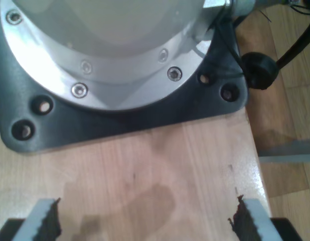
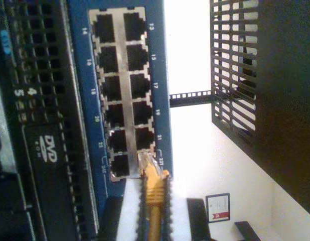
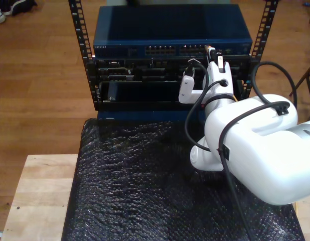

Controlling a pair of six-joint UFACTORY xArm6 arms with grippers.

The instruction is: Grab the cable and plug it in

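The yellow-orange cable (image 2: 155, 201) runs up between the dark fingers of my second gripper (image 2: 154, 221), which is shut on it. Its clear plug (image 2: 146, 163) touches the mouth of the end port marked 23 on the blue switch (image 2: 82, 75), slightly tilted; how deep it sits I cannot tell. In the exterior view my second gripper (image 3: 213, 56) is up against the switch's (image 3: 170, 30) port row, toward that view's right, with the cable's tip (image 3: 210, 49) at the ports. My first gripper (image 1: 145, 221) is open over bare wood, nothing between its fingers.
A black rack frame (image 3: 81, 45) holds the switch above black server units (image 3: 140, 80), one with a DVD drive (image 2: 47, 150). A black bubbled mat (image 3: 135, 186) covers the wooden table (image 3: 39, 196). An arm's base plate (image 1: 120, 115) lies ahead of my first gripper.
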